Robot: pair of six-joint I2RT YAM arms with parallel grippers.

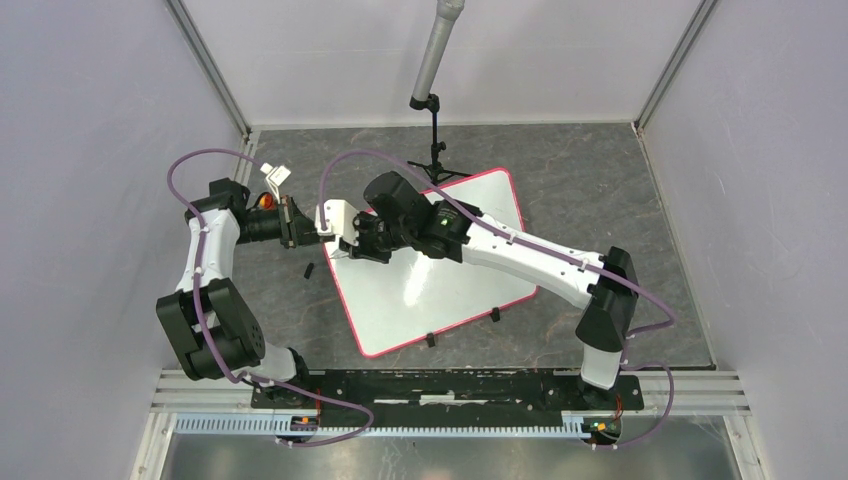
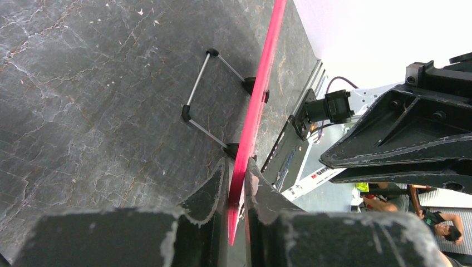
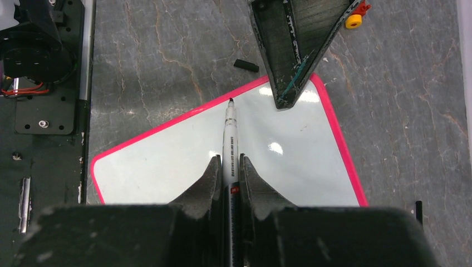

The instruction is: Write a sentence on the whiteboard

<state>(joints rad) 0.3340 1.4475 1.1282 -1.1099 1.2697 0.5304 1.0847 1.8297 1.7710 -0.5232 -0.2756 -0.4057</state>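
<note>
**Two-arm workspace: overhead view and both wrist views.**

The left gripper [image 2: 237, 167] has its jaws drawn in around the pink-red rim of the whiteboard [image 1: 440, 290], with one finger on each face. From this wrist the board is seen edge-on and runs straight ahead from between the fingertips. The pads appear to press the rim, though the line of contact is partly hidden. Ahead of these fingers and to their left, a bent wire stand [image 2: 197, 92] with black ends meets the board at two black clips. Beneath it lies the dark marbled table [image 2: 83, 83].

The right gripper [image 3: 229, 161] is closed on a marker [image 3: 230, 133]. The marker lies along the gap between the fingers and projects forward past the fingertips. Its dark tip is directed at the white face of the board, near the rim farthest from this hand.

Ahead of the right gripper and slightly to its right, the left gripper's fingers come in at the board's corner. Just beyond the rim, also ahead of the right gripper, a small black cap [image 3: 245, 65] lies on the table, apart from the board.

In the overhead view the two grippers stand just beside each other at that same corner.
</note>
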